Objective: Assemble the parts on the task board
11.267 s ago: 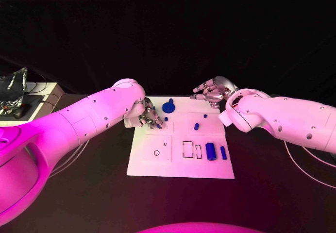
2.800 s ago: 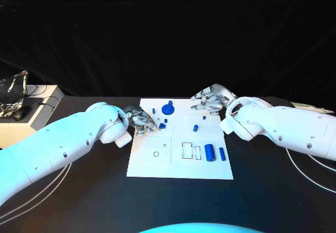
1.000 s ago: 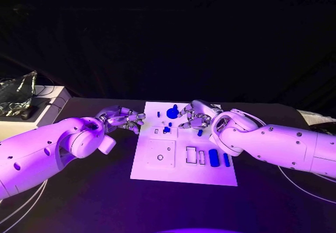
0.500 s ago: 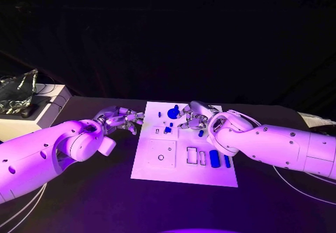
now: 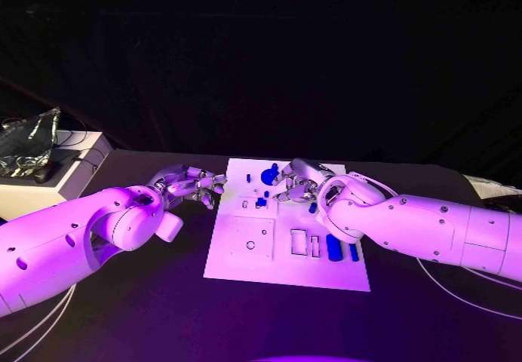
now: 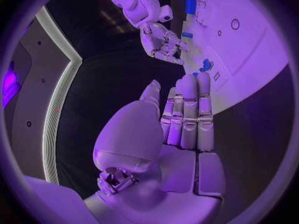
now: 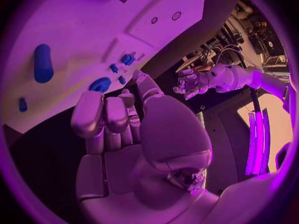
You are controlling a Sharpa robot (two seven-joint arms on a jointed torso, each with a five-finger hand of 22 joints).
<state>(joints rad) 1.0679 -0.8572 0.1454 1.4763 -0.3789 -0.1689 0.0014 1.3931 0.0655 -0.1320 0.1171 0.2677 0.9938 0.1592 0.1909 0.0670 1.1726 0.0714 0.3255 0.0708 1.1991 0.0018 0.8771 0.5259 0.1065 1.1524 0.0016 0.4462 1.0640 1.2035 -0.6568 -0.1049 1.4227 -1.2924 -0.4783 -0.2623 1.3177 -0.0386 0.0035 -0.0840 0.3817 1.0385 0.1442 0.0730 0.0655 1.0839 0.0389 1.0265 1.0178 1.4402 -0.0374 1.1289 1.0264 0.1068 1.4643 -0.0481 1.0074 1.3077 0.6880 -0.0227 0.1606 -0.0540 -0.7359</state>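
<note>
The white task board (image 5: 250,260) lies mid-table. At its far end sits a blue gear (image 5: 268,175), with a small blue block (image 5: 261,201) and a peg (image 5: 313,207) nearer. A thick blue cylinder (image 5: 333,246) and a thin one (image 5: 352,250) lie at the near right. My right hand (image 5: 297,181) hovers right beside the gear (image 7: 99,84), fingers half curled, thumb apart, nothing in it. My left hand (image 5: 191,183) stays off the board's left edge, its fingers (image 6: 187,114) straight and holding nothing.
A pale box (image 5: 49,170) with a silvery object (image 5: 27,139) and cables stands at the table's far left. Black tabletop surrounds the board. Outlined slots (image 5: 297,241) and a round hole (image 5: 250,244) mark the board's near half.
The left hand has drawn back from the board to its left edge. The right hand has come from the far right corner inward to the gear. The parts lie where they were.
</note>
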